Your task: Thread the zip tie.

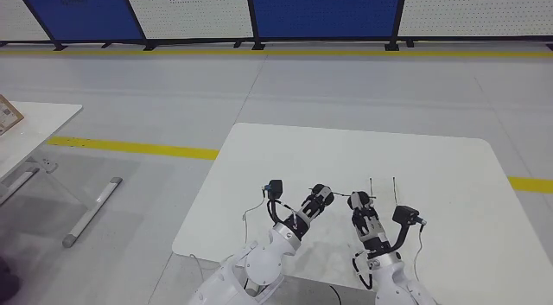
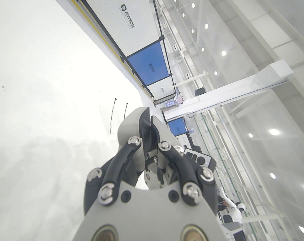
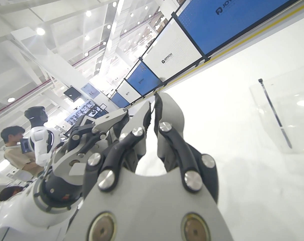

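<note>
state: left gripper (image 2: 149, 122) hangs over the worktop (image 1: 449, 167) close to its near edge. its fingers (image 2: 133, 124) are pressed pad to pad with a thin tie between them. right gripper (image 3: 154, 106) sits just beside it, also low over the near part. its fingers (image 3: 172, 112) are nearly closed at the tie's other end, and the pad lining looks frayed at the tips.

task item: one zip tie (image 1: 371, 188) and a second zip tie (image 1: 394, 187) lie flat side by side, about midway between the left and right edges. both run from near edge toward far edge, heads at the far end. they are apart from each other and lie just beyond the right gripper. neither is touched.

step in hand (judgement): one tie is already held up between the grippers, so the task is past the first pick.

how to pick up a tie well:
- part the fingers before descending. shut tips will only push the strap around.
- pick the tie closer to the grippers, so the other is not disturbed.
- the strap is thin and flat, so come down square and pinch across its width near the head.
- take the tail in the other fingers, leaving the tip free for the slot.
- risk: the frayed pads may let the strap slip or twist.
</note>
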Robot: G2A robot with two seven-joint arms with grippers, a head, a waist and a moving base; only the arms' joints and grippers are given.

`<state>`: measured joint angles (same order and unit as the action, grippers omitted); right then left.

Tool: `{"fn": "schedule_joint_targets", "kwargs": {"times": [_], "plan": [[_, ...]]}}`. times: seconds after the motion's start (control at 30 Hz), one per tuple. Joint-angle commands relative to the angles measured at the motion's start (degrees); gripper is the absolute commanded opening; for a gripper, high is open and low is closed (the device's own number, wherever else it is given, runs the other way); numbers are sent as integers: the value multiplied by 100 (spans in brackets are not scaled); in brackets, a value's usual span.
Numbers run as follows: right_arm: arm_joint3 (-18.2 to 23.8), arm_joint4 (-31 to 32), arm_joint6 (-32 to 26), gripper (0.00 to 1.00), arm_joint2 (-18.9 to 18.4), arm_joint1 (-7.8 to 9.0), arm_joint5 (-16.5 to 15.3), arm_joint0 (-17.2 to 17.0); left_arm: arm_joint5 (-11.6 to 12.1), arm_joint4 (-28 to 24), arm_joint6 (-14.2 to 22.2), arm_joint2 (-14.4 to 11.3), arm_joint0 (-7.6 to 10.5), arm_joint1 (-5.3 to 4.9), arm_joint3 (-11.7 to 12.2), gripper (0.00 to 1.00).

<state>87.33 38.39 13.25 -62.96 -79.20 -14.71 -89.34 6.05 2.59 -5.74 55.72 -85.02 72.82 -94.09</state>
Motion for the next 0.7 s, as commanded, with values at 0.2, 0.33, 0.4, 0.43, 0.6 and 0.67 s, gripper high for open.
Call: {"fn": "schedule_joint_targets", "kwargs": {"times": [0.2,0.33,0.4,0.43,0.6,0.67], "plan": [[-5,-33,-172,0,37,-4,-60,16,0,0,0,0,0,0,0,0],[-15,-292,-441,0,-7,3,-213,66,0,0,0,0,0,0,0,0],[-39,-345,-507,0,-38,9,-270,91,0,0,0,0,0,0,0,0],[-54,-356,-522,0,-47,10,-282,102,0,0,0,0,0,0,0,0],[-93,-331,-559,0,-50,12,-295,135,0,0,0,0,0,0,0,0],[-89,-319,-546,0,-49,12,-293,132,-14,2,10,-2,7,3,2,0]]}}
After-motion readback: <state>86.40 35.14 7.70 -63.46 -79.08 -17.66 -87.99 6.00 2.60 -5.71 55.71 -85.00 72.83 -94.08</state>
